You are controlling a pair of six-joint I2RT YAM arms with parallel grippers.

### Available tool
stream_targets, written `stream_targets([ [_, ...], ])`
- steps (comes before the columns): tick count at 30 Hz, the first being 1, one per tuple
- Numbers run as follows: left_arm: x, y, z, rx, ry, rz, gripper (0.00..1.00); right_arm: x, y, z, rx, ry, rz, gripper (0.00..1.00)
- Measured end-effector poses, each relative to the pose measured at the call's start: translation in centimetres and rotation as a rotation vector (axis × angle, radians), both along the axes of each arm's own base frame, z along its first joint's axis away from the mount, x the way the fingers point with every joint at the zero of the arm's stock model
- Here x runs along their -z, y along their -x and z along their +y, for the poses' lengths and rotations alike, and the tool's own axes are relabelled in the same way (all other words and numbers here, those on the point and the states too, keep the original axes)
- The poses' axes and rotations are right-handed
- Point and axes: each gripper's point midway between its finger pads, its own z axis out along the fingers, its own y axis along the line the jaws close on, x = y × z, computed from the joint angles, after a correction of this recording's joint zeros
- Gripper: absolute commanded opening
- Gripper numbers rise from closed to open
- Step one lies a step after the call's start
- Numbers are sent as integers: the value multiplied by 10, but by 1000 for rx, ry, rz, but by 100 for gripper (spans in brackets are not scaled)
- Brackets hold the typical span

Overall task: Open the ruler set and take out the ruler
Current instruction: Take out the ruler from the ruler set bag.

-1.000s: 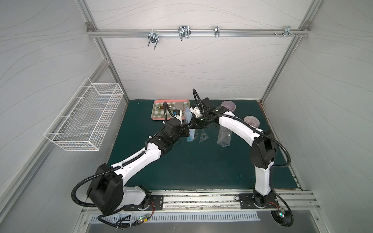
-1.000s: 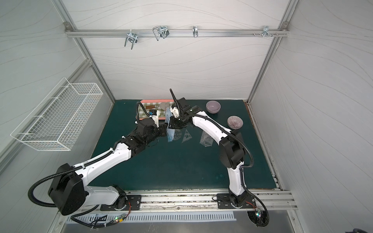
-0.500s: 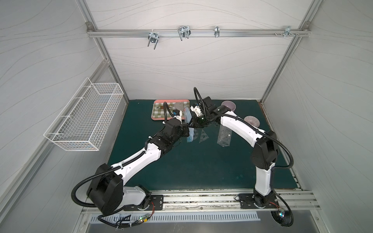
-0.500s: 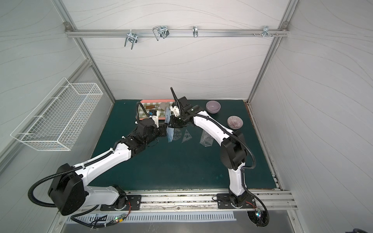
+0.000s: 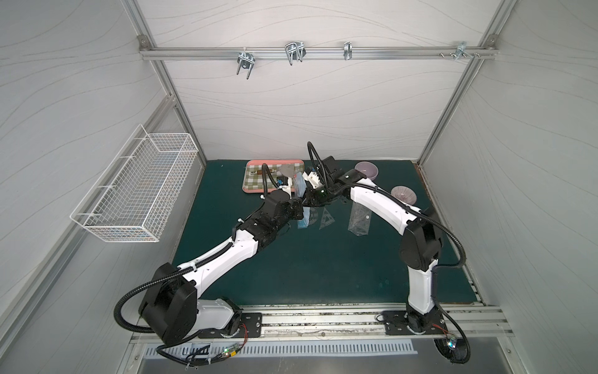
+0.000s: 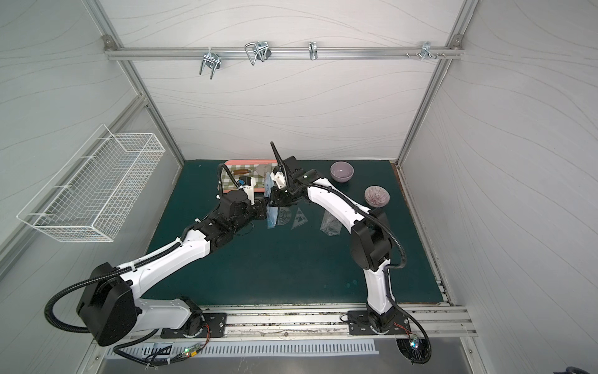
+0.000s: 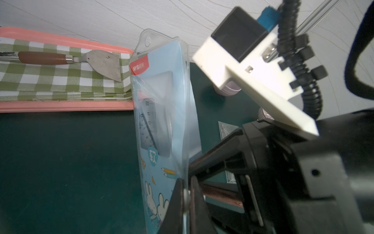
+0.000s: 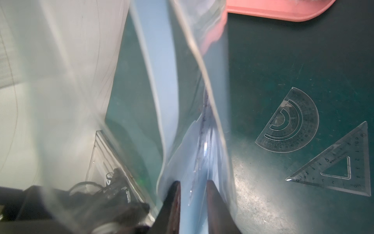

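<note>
Green mat (image 5: 323,265), ruler set pouch (image 5: 300,187) held upright between both arms beside the pink tray (image 7: 60,106)
Left gripper (image 7: 187,194) is clamped on the pouch's edge; both wrist views show the ruler (image 7: 148,121) inside. Right gripper (image 8: 193,192) fingers stand slightly apart amid blurred film, grip unclear; protractor (image 8: 293,123) lies out on the mat

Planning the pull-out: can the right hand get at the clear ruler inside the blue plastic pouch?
Probably yes: the left hand pinches the blue plastic pouch, and the clear ruler lies edge-on between the fingers of the right hand.
</note>
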Motion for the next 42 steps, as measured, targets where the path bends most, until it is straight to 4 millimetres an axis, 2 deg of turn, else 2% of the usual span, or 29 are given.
stream_targets([
  [10, 0, 0, 0, 0, -1, 0, 0, 0, 2, 1, -16, 13, 0, 21],
  [19, 0, 0, 1, -1, -5, -2, 0, 14, 7, 5, -35, 41, 24, 20],
  [25, 0, 0, 1, -2, -4, -2, 0, 14, 7, 5, -42, 47, 17, 12],
  [27, 0, 0, 1, -2, -5, -3, 0, 14, 6, 4, -40, 51, 12, 9],
  [42, 13, -6, 1, -22, -38, 32, 0, 19, 0, -9, 2, 127, -24, 7],
])
